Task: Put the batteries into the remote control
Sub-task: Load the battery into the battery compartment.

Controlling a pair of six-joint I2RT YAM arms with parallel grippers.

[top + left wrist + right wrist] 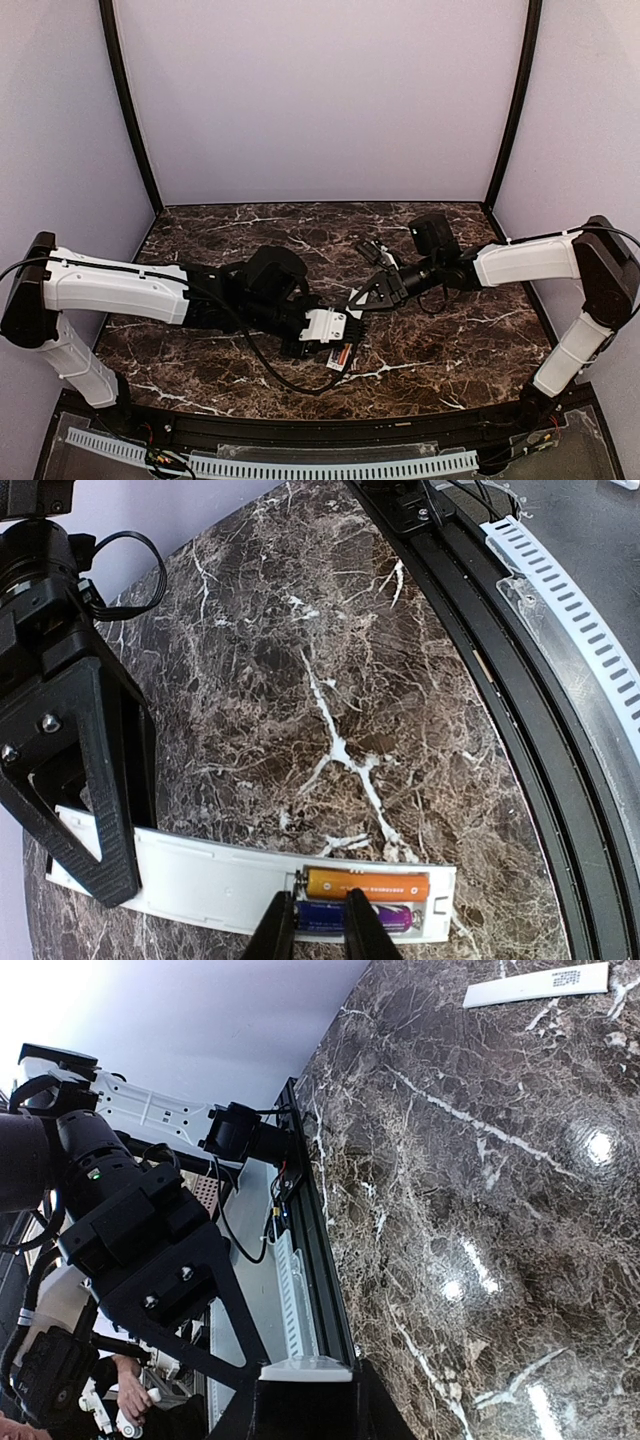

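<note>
The white remote control (190,880) is held back-up above the marble table, its battery bay open. An orange battery (366,884) and a blue-purple battery (395,918) lie side by side in the bay. My left gripper (318,915) stands over the bay, jaws a narrow gap apart. Both fingertips (275,920) rest on the purple battery, which runs across under them. My right gripper (305,1385) is shut on the remote's other end (305,1368). In the top view both grippers, left (335,345) and right (365,297), meet at the remote (325,325).
The flat white cover strip (535,985), with a dark label patch, lies apart on the marble. The black front rail (520,710) and a white slotted cable duct (580,630) run along the table's near edge. Lilac walls enclose the back and sides.
</note>
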